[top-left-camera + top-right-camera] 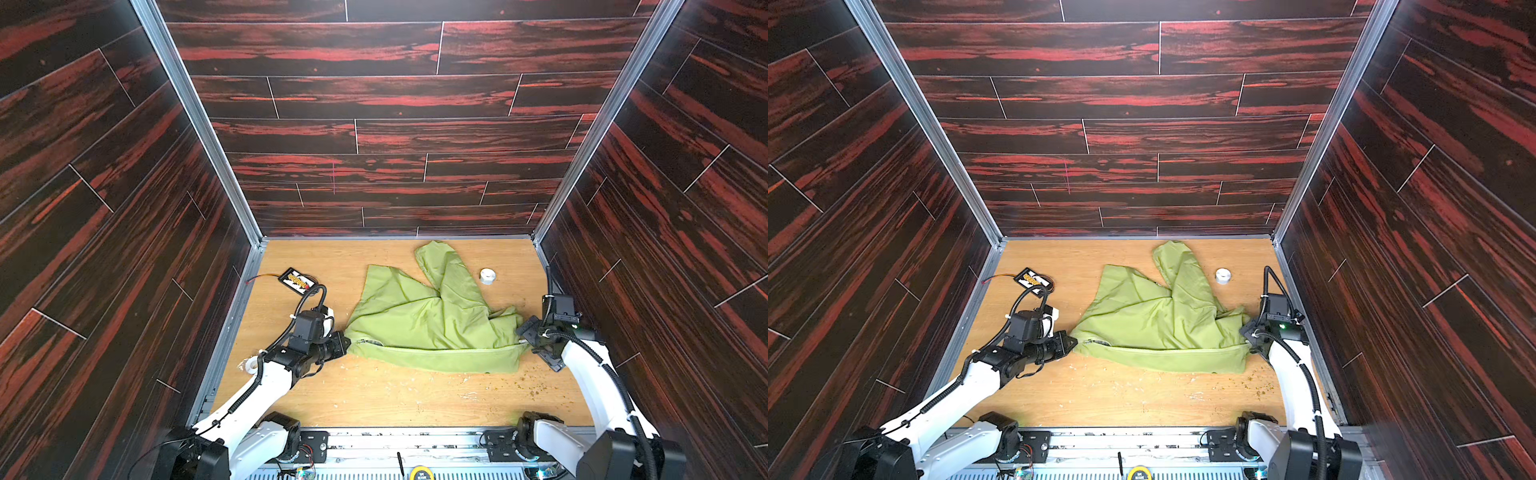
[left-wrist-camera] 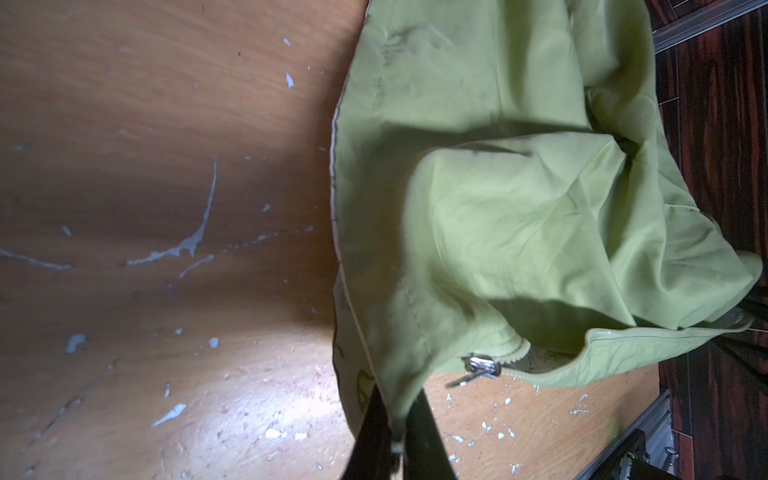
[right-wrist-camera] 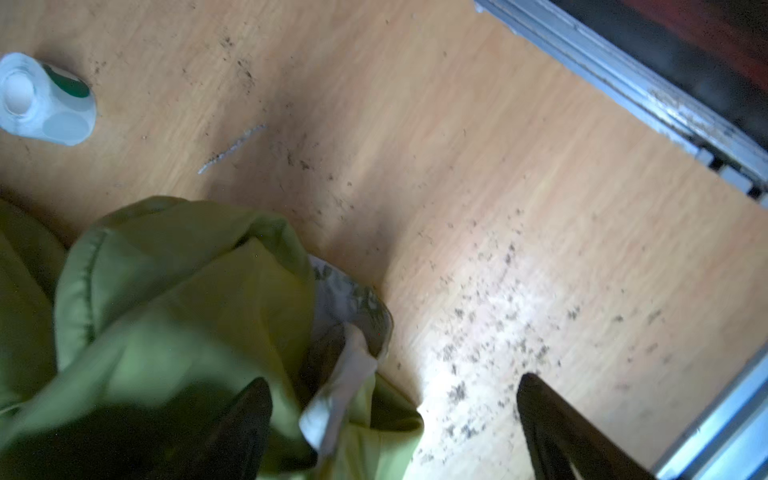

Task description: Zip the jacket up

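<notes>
Left tool (image 2: 397, 399) pinches jacket (image 1: 415, 316) edge beside slider (image 2: 480, 365), likely anchoring it; right tool (image 3: 395, 380) gapes empty at far end.

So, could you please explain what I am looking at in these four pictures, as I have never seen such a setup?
The left arm and right arm are robots working at a wooden table. Both top views look down from one camera head; the other two pictures come from cameras on the wrists. A green jacket lies crumpled on the table, beside a small white roll and a black wired pack. The left end effector is shut, pinching the jacket's edge near the zipper slider. The right end effector stands open at the jacket's other end.
</notes>
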`<action>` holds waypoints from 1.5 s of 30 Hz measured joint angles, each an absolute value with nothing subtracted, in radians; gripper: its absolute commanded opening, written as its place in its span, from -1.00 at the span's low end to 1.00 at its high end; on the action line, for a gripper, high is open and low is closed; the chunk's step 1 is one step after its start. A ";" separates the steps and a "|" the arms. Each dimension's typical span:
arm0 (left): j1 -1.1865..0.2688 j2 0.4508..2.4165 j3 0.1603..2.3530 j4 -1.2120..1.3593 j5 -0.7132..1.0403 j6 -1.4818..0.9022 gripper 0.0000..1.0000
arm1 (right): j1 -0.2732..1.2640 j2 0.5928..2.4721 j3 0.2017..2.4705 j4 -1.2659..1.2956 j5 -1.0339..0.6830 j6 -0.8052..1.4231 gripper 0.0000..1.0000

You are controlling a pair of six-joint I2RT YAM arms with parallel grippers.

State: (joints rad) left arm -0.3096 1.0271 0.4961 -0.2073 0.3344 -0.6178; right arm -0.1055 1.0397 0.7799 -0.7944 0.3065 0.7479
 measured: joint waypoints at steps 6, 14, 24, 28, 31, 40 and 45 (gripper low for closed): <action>-0.309 1.053 0.496 -0.191 0.339 -0.616 -1.00 | -0.052 0.899 0.839 -0.773 0.245 0.686 0.61; -0.309 1.064 0.496 -0.184 0.348 -0.617 -1.00 | 0.059 0.957 0.846 -0.733 0.145 0.636 0.23; -0.309 1.063 0.496 -0.179 0.354 -0.617 -1.00 | 0.080 1.017 0.749 -0.680 0.137 0.640 -0.16; -0.309 1.055 0.496 -0.179 0.356 -0.617 -1.00 | 0.080 1.080 0.749 -0.616 0.174 0.620 -1.00; -0.309 1.050 0.496 -0.179 0.356 -0.617 -1.00 | 0.079 1.143 0.773 -0.579 0.201 0.606 -1.00; -0.309 0.999 0.481 -0.186 0.356 -0.606 -1.00 | 0.023 1.299 1.090 -0.536 0.235 0.519 -1.00; -0.309 0.973 0.472 -0.176 0.380 -0.603 -1.00 | -0.040 1.398 1.202 -0.514 0.213 0.482 -1.00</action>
